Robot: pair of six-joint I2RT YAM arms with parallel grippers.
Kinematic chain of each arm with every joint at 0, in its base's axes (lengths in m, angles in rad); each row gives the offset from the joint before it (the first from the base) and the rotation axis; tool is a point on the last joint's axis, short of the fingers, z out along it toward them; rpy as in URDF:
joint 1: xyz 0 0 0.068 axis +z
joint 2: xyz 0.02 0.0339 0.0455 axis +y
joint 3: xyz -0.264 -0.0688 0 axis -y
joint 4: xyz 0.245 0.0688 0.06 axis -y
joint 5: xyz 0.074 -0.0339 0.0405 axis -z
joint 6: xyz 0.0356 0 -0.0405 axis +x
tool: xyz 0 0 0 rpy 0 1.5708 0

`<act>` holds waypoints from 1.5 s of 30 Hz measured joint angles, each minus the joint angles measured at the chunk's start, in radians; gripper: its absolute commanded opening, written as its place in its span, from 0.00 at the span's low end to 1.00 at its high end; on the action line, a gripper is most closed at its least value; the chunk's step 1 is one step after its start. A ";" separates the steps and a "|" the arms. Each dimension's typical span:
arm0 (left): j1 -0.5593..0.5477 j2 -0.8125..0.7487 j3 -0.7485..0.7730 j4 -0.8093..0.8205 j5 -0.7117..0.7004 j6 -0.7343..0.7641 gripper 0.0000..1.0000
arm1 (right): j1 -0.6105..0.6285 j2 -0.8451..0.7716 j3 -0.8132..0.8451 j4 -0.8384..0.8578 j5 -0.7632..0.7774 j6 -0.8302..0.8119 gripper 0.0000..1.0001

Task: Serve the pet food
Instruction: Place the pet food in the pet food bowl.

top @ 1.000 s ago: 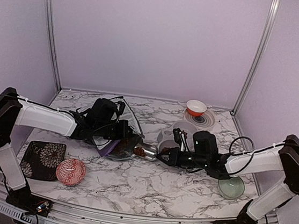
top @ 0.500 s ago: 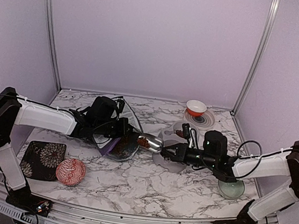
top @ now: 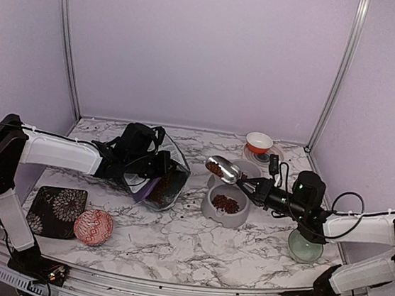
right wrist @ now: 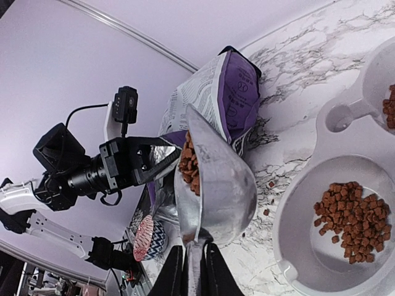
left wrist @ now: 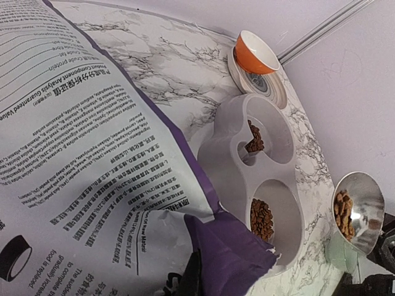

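Note:
A silver scoop [top: 222, 169] loaded with pet food [top: 214, 168] hangs over the far left part of the grey double-bowl feeder [top: 213, 208]. My right gripper [top: 258, 191] is shut on its handle. In the right wrist view the scoop [right wrist: 222, 185] is tilted with kibble [right wrist: 188, 163] heaped at its left edge. The fingers of my right gripper [right wrist: 192, 271] pinch the handle. The near bowl holds a heap of pet food [top: 226, 203]; the far bowl holds a little [left wrist: 255, 140]. My left gripper [top: 154, 177] is shut on the edge of the purple bag [top: 165, 183], holding its mouth open.
An orange bowl [top: 259, 142] sits on a patterned plate [top: 275, 159] at the back right. A green glass bowl [top: 305, 247] lies under my right arm. A red patterned bowl [top: 93, 226] and a dark square plate [top: 56, 210] are front left. A few loose pellets [right wrist: 266, 211] lie beside the feeder.
My right gripper drew the filled scoop out of the bag, then moved right and upward until it came over the feeder. The left arm kept hold of the bag.

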 measured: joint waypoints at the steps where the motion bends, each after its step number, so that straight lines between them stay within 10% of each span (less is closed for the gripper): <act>1: 0.000 0.002 0.003 -0.002 0.000 0.000 0.00 | -0.011 -0.006 -0.005 0.010 -0.003 0.009 0.00; 21: 0.001 0.003 0.006 -0.003 0.000 0.000 0.00 | -0.056 0.102 0.034 0.270 -0.087 0.175 0.00; 45: 0.003 0.003 0.006 -0.003 0.006 0.004 0.00 | -0.365 -0.179 0.077 -0.282 -0.066 -0.064 0.00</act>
